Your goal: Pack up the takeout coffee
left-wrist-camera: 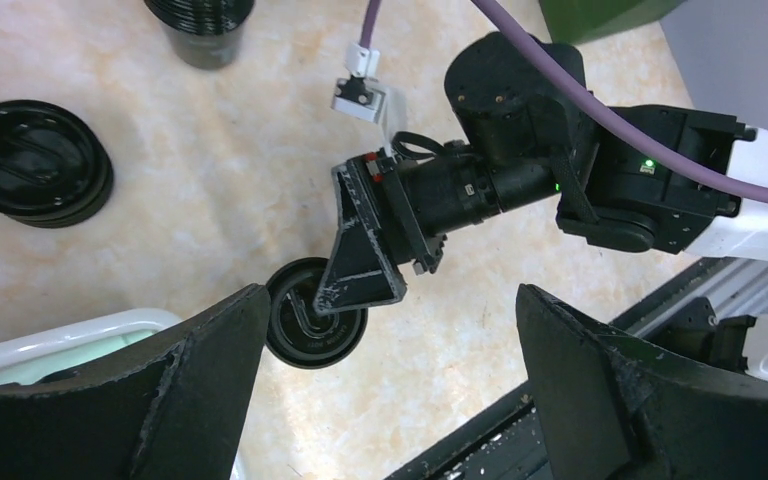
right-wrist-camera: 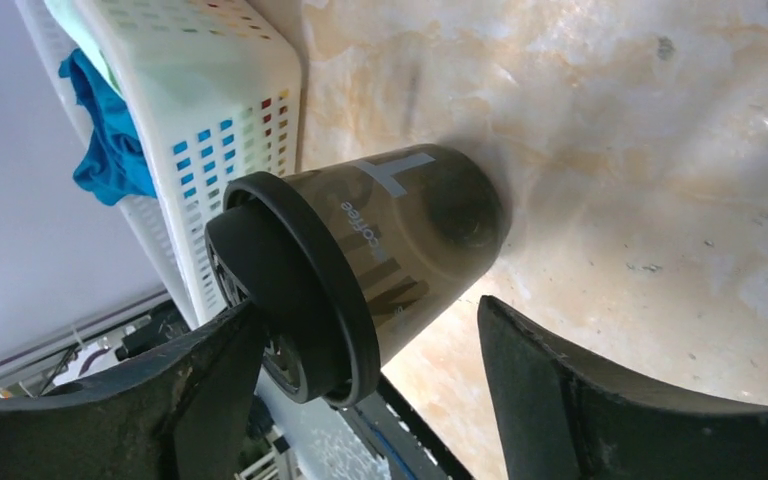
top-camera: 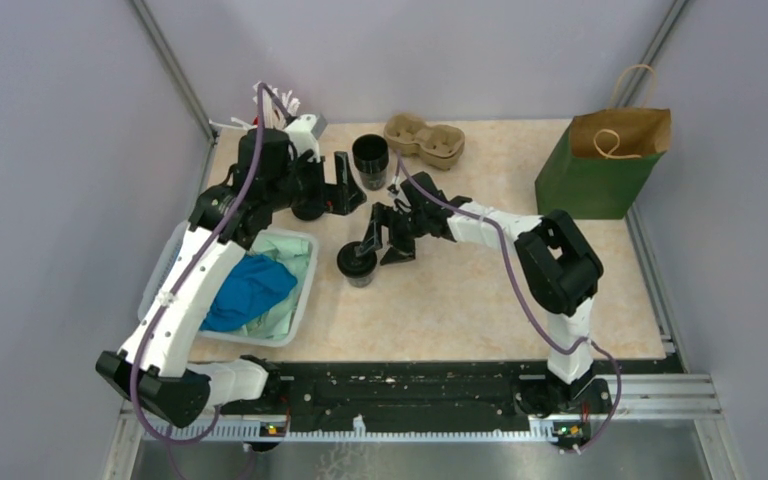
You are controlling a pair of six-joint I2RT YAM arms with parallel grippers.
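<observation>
The takeout coffee (top-camera: 357,264), a black tapered cup with a black lid, stands upright on the table right of the white basket. My right gripper (top-camera: 380,250) is open and low beside it. In the right wrist view the cup (right-wrist-camera: 400,250) sits between the fingers, the lid rim against one finger (right-wrist-camera: 190,400) and the other finger apart from it. My left gripper (top-camera: 328,200) is open and empty, hovering behind the cup. In the left wrist view the lid (left-wrist-camera: 305,335) shows partly under the right gripper's finger (left-wrist-camera: 365,255).
A white basket (top-camera: 300,300) with blue and green cloth sits at the left. A stack of black cups (top-camera: 370,160), a stack of lids (left-wrist-camera: 32,165), a brown pulp tray (top-camera: 423,138) and white sticks (top-camera: 282,100) stand at the back. A green paper bag (top-camera: 600,165) stands at the back right.
</observation>
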